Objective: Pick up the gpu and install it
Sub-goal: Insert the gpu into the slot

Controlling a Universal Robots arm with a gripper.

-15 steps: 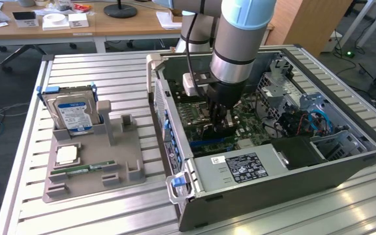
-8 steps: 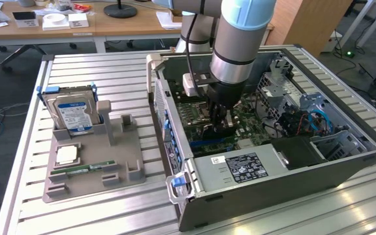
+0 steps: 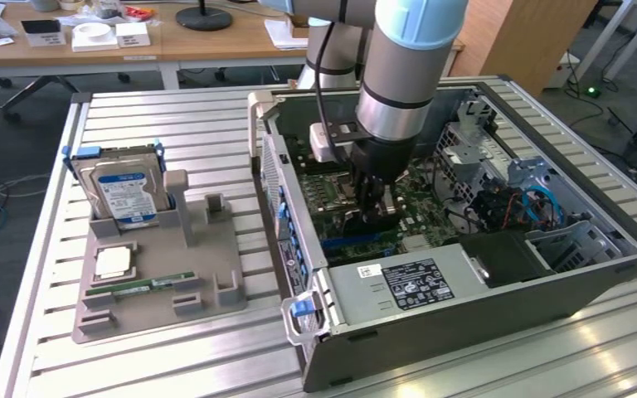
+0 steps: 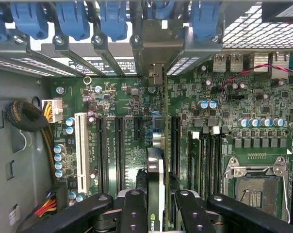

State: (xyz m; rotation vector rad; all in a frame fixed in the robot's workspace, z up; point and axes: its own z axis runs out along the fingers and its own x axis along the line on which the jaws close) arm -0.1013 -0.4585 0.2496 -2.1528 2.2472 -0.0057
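Wooden desk (image 3: 221, 46), dark floor (image 3: 3, 137), slatted metal table (image 3: 158, 116)

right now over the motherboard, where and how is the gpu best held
Probably by its upper long edge, from straight above, as the claw has it: the gpu stands on edge over the motherboard, thin across its flat faces, leaving the lower edge free to seat.

The gpu (image 4: 155, 174) stands on edge inside the computer case (image 3: 496, 323). It is seen edge-on as a thin dark card with a small green logo patch, clamped between the fingers of the gripper (image 4: 156, 206). Its silver bracket (image 4: 156, 46) reaches the case's rear slot row. The card runs along a long black slot on the motherboard (image 4: 132, 97); whether it is seated cannot be told.
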